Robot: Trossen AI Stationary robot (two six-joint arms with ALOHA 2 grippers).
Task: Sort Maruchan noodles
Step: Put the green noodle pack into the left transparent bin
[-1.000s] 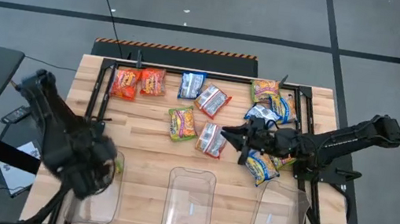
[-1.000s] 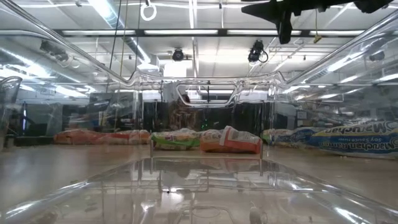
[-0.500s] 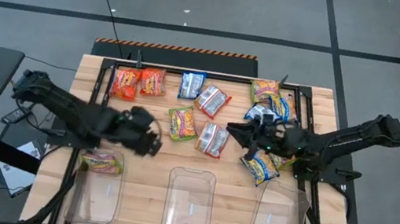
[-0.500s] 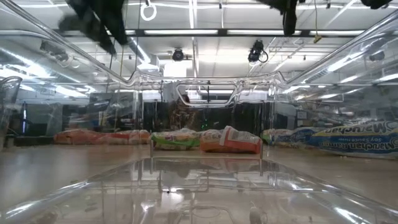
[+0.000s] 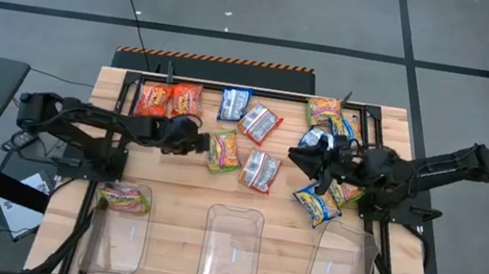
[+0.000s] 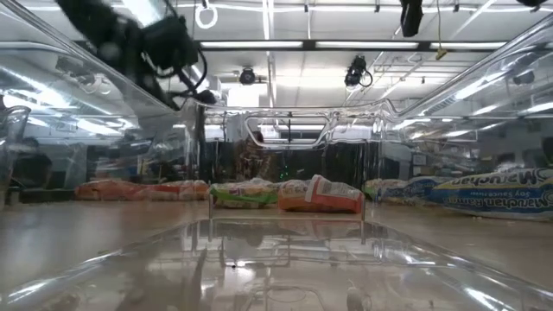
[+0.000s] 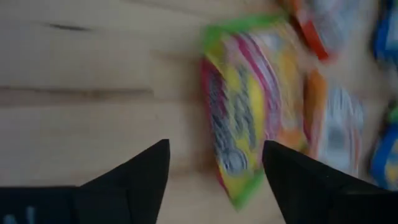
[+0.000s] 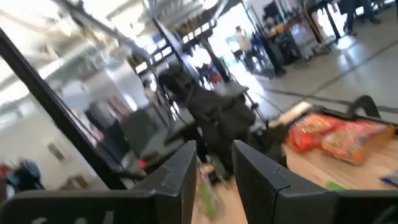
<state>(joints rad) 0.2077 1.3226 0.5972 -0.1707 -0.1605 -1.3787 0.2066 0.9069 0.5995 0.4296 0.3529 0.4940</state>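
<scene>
High view: the left gripper (image 5: 194, 137), fingers spread and empty, hovers left of centre, just left of a green packet (image 5: 222, 150) with bare wood below it. The right gripper (image 5: 304, 158) hangs right of centre over blue packets (image 5: 317, 202); its fingers stand a little apart, and I cannot tell whether they hold anything. One green packet lies in the lower-left bin (image 5: 115, 239).

Three clear bins (image 5: 230, 250), two arms (image 5: 81, 127), roughly a dozen noodle packets (image 5: 223, 150).

Both arms are black, jointed and slender, each ending in two tapered dark fingers (image 7: 134, 177).
</scene>
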